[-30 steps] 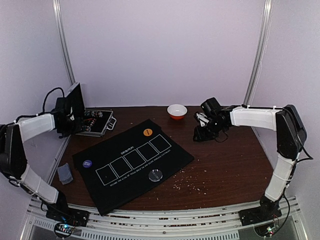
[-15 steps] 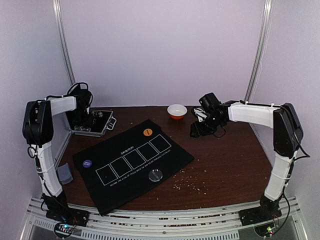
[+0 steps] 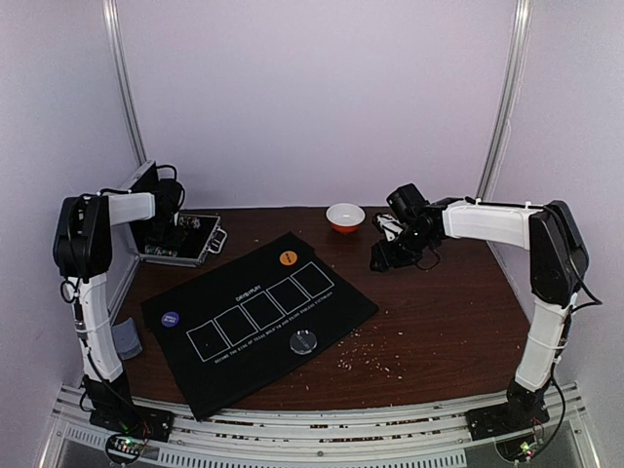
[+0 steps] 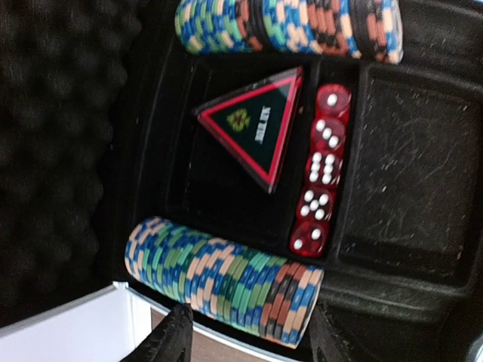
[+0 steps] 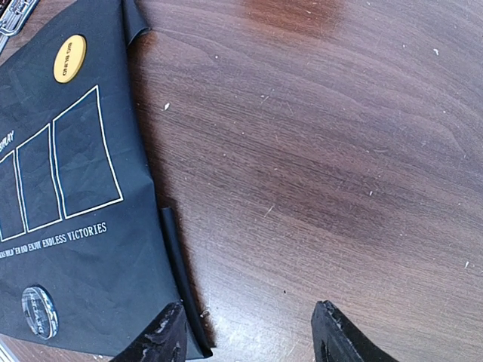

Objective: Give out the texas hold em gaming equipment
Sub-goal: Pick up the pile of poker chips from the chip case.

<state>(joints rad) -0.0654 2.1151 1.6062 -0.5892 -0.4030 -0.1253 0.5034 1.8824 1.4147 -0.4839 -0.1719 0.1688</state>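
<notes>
Left gripper (image 4: 249, 309), jaws partly apart and gripping nothing, hovers at the open case (image 3: 190, 239). Just ahead lie two rows of poker chips (image 4: 226, 279), five red dice (image 4: 321, 173) and one triangular plaque (image 4: 256, 124). Right gripper (image 5: 250, 305), likewise parted and empty, hangs over the table (image 5: 339, 151). The five-box mat (image 5: 75, 226) lies beside its left finger, carrying one orange disc (image 5: 69, 58), one clear disc (image 5: 39, 312) and one purple disc (image 3: 170, 319).

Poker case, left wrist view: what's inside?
Two rows of striped chips, five red dice, a red-edged black triangle, one bare compartment. Whatever lies beneath the triangle is covered.
</notes>
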